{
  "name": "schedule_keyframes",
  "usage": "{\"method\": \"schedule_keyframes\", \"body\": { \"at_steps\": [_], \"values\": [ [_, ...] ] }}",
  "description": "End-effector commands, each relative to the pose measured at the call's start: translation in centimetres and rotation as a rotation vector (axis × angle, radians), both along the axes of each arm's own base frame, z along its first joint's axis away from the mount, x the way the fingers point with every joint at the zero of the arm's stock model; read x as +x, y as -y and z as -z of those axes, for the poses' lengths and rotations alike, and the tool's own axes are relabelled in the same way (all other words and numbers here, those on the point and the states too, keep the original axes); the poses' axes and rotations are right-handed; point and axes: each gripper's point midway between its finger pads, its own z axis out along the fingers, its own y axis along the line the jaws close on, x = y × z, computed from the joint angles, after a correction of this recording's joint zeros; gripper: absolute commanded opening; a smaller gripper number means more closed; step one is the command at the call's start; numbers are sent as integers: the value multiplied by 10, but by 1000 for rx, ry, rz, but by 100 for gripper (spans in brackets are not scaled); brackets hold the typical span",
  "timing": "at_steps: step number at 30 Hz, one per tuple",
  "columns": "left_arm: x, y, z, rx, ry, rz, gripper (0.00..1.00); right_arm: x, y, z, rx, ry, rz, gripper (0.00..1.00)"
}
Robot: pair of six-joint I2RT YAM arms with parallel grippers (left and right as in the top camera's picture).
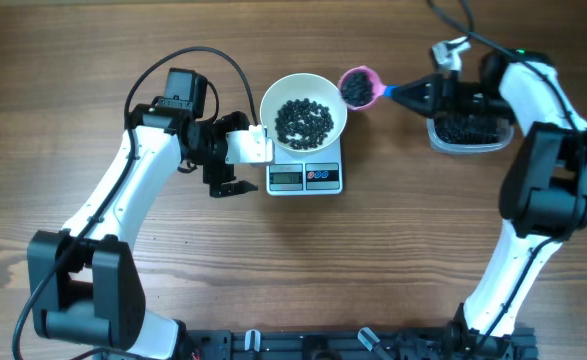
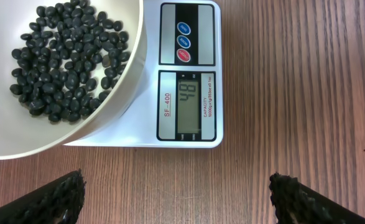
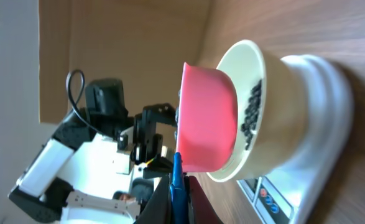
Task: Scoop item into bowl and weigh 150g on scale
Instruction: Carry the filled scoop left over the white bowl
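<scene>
The white bowl [image 1: 273, 100] stands on the white scale [image 1: 306, 178] and holds a layer of the item, small black beans [image 1: 304, 120]. My right gripper [image 1: 413, 95] is shut on the blue handle [image 1: 388, 92] of a pink scoop [image 1: 358, 86], which carries beans just right of the bowl's rim. In the right wrist view the scoop [image 3: 207, 118] hangs beside the bowl [image 3: 275, 112], the handle [image 3: 178, 193] clamped in my right gripper [image 3: 179, 208]. My left gripper [image 1: 231, 187] is open and empty, left of the scale. The left wrist view shows the beans [image 2: 64, 62], the scale [image 2: 188, 81] and my left gripper [image 2: 176, 199].
A clear plastic tub [image 1: 443, 143] with more black beans [image 1: 468, 127] sits at the far right, under my right arm. Bare wooden tabletop [image 1: 373, 260] spreads in front of the scale.
</scene>
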Motion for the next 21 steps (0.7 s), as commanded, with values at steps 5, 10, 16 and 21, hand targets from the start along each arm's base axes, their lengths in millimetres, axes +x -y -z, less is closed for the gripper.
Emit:
{"method": "schedule_keyframes", "body": {
  "at_steps": [5, 10, 16, 21],
  "values": [
    [-3, 3, 4, -19, -27, -1, 100, -3, -48, 0, 48, 35, -100, 4],
    [-3, 3, 4, -19, -27, -1, 100, 2, -65, 10, -3, -88, -124, 4],
    [-3, 3, 4, -19, -27, -1, 100, 19, -65, 8, 0, -133, -100, 4],
    [-3, 3, 4, -19, -27, -1, 100, 24, -66, 7, -1, -93, -99, 4]
  ]
}}
